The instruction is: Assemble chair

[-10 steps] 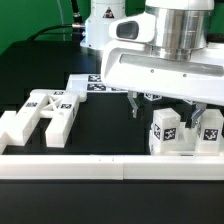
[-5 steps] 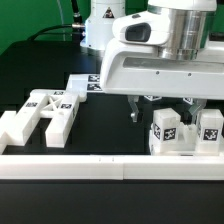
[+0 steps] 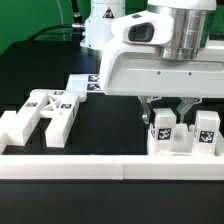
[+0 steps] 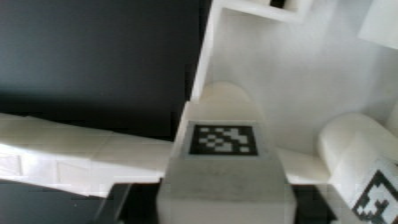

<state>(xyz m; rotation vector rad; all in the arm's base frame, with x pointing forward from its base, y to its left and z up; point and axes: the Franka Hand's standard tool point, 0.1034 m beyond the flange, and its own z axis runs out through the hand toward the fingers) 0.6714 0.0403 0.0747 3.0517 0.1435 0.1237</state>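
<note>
Exterior view shows the gripper (image 3: pixel 166 113) hanging under the big white wrist housing (image 3: pixel 160 70) toward that view's right. Its two dark fingers (image 3: pixel 148 110) are spread apart, one on each side of the top of an upright tagged block (image 3: pixel 163 130); whether they touch the block cannot be told. That block rises from a white chair part (image 3: pixel 180 148), and a second tagged block (image 3: pixel 207 126) stands just beside it, nearer the exterior view's right. Well apart, at the exterior view's left, a forked chair part (image 3: pixel 40 118) lies flat with square tags on its upper faces. Both parts rest on the black table (image 3: pixel 105 125), just behind the long white rail (image 3: pixel 80 166) that runs across the front. The marker board (image 3: pixel 88 83) lies farther back, partly hidden by the arm. In the wrist view the tagged block (image 4: pixel 222 150) fills the middle with its tag turned to the camera, the second tagged block (image 4: pixel 365 150) is close beside it, and the black table (image 4: pixel 89 50) shows off to one side. This view does not settle the question of contact either.
</note>
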